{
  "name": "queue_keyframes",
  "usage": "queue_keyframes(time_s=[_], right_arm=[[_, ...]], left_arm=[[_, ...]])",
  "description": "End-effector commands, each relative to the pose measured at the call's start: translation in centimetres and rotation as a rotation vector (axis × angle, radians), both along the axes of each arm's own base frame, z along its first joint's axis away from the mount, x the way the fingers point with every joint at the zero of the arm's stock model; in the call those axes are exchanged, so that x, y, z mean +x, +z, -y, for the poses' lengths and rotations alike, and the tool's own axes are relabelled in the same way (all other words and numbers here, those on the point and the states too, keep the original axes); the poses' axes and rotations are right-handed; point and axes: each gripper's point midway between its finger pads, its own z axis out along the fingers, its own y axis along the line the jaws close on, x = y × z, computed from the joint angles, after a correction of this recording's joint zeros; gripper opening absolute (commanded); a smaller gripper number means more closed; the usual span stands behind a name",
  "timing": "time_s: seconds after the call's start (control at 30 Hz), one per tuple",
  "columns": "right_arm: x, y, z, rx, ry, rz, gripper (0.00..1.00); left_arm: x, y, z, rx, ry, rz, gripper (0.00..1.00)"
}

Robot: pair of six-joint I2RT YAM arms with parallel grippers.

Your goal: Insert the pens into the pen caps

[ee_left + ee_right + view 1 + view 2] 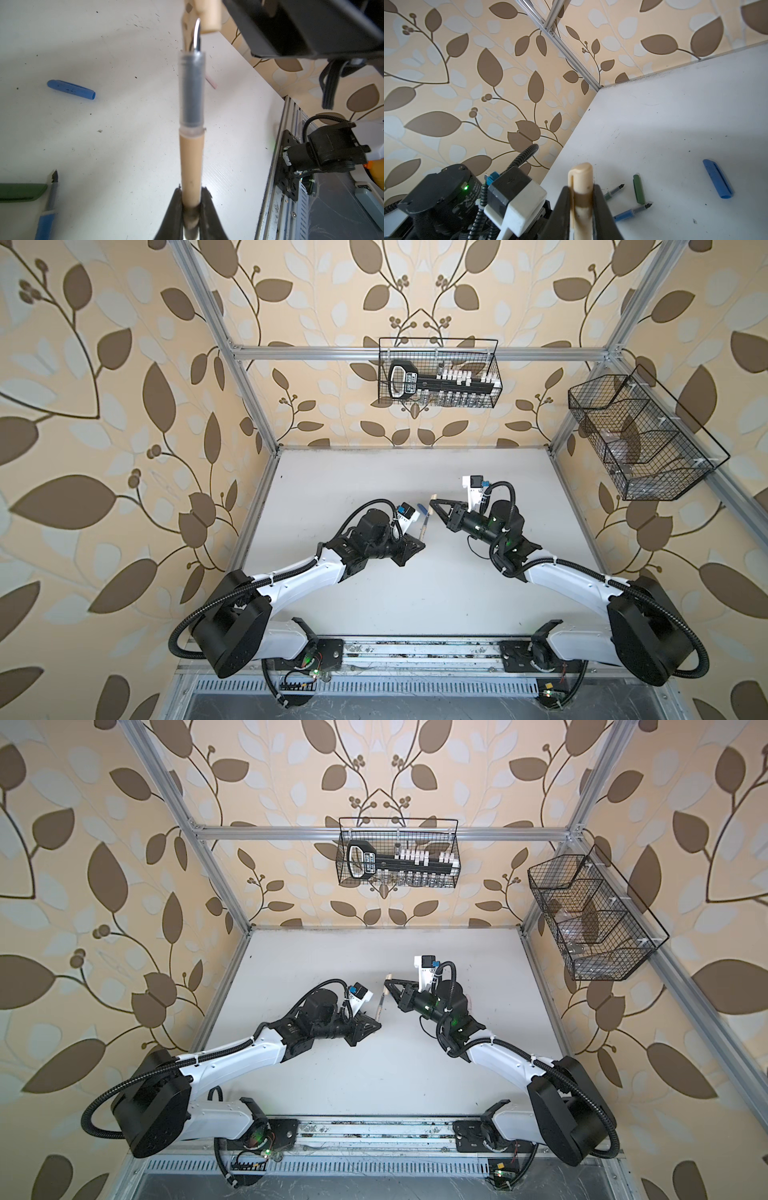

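Observation:
My left gripper (pixel 191 195) is shut on the lower barrel of the tan pen (pixel 191 158), seen too in both top views (pixel 423 527) (pixel 378 1006). Its dark nib (pixel 197 39) points at the tan cap (pixel 209 18) and overlaps the rim of the cap's open end. I cannot tell whether it is inside. My right gripper (pixel 581 193) is shut on that tan cap (pixel 581 176), held just above the pen (pixel 433 502). On the table lie a blue cap (pixel 717 178), a green cap (pixel 639 191), a green pen (pixel 613 191), a blue pen (pixel 631 212) and a pink pen (pixel 212 83), mostly hidden.
Both grippers meet above the middle of the white table (pixel 374 593). Two black wire baskets hang on the frame, one at the back (pixel 440 373) and one on the right (pixel 640 439). An aluminium rail (pixel 415 659) runs along the front edge by the arm bases.

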Motion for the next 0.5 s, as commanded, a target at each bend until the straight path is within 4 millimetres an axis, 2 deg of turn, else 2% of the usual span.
queue_keyframes(time_s=[0.0, 0.23, 0.47], right_arm=[[0.2, 3.2, 0.1, 0.025, -0.004, 0.075, 0.17], [0.2, 4.6, -0.3, 0.034, 0.013, 0.106, 0.17], [0.1, 2.6, -0.6, 0.022, 0.018, 0.064, 0.17]], left_arm=[[0.1, 2.6, 0.5, -0.043, -0.02, 0.075, 0.14], [0.1, 2.6, 0.5, -0.044, -0.02, 0.076, 0.15], [0.1, 2.7, 0.5, -0.046, -0.018, 0.077, 0.15]])
